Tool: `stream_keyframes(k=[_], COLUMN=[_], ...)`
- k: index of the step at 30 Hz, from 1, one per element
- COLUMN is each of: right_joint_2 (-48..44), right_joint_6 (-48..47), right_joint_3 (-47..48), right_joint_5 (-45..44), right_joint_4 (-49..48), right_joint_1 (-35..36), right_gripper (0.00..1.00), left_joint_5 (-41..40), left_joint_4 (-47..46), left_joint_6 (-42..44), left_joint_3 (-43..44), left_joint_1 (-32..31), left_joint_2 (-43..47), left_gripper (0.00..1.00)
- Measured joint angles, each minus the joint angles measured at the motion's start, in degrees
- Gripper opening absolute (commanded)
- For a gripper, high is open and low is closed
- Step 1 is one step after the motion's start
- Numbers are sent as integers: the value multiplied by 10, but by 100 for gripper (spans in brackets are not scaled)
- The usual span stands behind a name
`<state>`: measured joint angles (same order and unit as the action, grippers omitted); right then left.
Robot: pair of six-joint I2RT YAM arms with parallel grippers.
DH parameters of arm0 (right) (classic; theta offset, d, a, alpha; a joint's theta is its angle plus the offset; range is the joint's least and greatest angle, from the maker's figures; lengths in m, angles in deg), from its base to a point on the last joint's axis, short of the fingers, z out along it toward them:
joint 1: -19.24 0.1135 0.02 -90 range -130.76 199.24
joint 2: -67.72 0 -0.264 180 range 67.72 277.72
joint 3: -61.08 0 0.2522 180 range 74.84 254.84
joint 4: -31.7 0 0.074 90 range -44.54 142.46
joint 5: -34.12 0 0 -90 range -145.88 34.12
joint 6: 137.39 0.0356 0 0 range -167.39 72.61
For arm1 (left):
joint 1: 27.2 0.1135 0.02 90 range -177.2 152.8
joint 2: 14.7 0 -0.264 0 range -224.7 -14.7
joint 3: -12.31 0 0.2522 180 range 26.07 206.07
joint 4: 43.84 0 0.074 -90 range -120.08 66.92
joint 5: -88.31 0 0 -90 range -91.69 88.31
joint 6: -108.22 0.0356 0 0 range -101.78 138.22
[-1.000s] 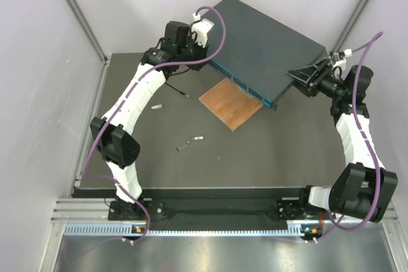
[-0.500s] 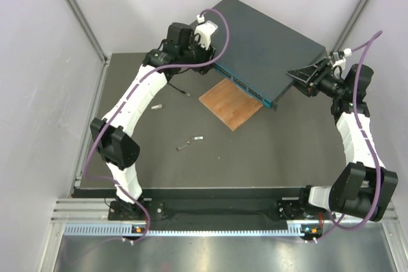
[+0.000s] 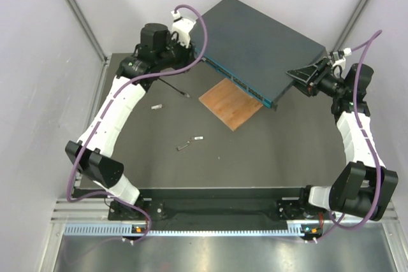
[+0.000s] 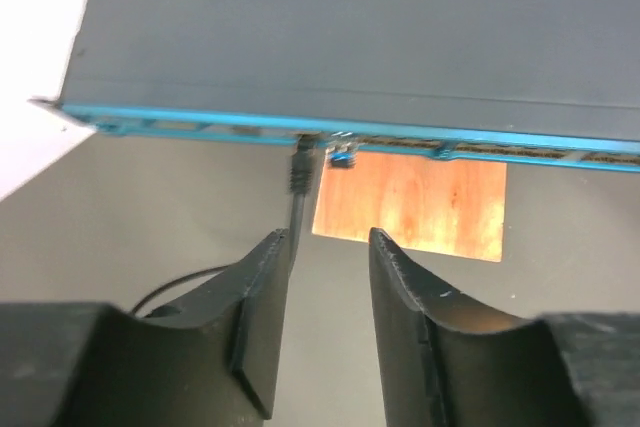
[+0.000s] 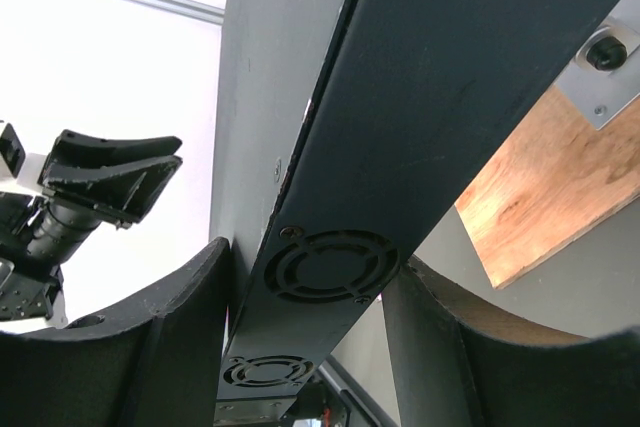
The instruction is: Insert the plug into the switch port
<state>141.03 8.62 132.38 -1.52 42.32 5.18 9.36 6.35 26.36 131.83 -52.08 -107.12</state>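
counter (image 3: 268,157): dark, and it carries everything below.
switch (image 3: 255,42): wide and flat, set slantwise at the far side, with its teal face turned near-left.
board (image 3: 231,103): a wooden square poking out from under the teal face.
right gripper (image 3: 297,78): clamped across the switch's right end, one finger on each broad side.
left gripper (image 4: 328,247): jaws moderately apart and holding nothing, just short of the left end of the teal face.
cable (image 4: 296,209): thin and black, it drops from the face past the left finger, then curls away left.
plug (image 4: 301,169): sits in the teal face, apparently seated, though whether it has latched cannot be told.
port (image 4: 308,137): near the left end of the row and filled by the plug.
key relation: the plug lies straight ahead of the left gripper, a touch left of the gap between the jaws. Its long axis points into the face, along the fingers' own line. The left arm is much the nearer.
next, judged: a check of seating, or a push along that axis.
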Motion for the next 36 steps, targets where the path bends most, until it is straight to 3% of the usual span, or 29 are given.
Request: stream_keyframes(k=[4,36], right_joint_2=[2,6], right_joint_6=[0,-5], right_joint_3=[0,7], right_joint_5=[2,6], right_joint_4=[0,9], right_joint_1=[0,-1], right_gripper=[0,0], left_joint_5=[2,61], left_joint_4=[0,-35], left_joint_6=[-15,-91], left_joint_3=[-6,9], left_joint_1=[19,17], left_joint_2=[2,-85], left_gripper=[0,0])
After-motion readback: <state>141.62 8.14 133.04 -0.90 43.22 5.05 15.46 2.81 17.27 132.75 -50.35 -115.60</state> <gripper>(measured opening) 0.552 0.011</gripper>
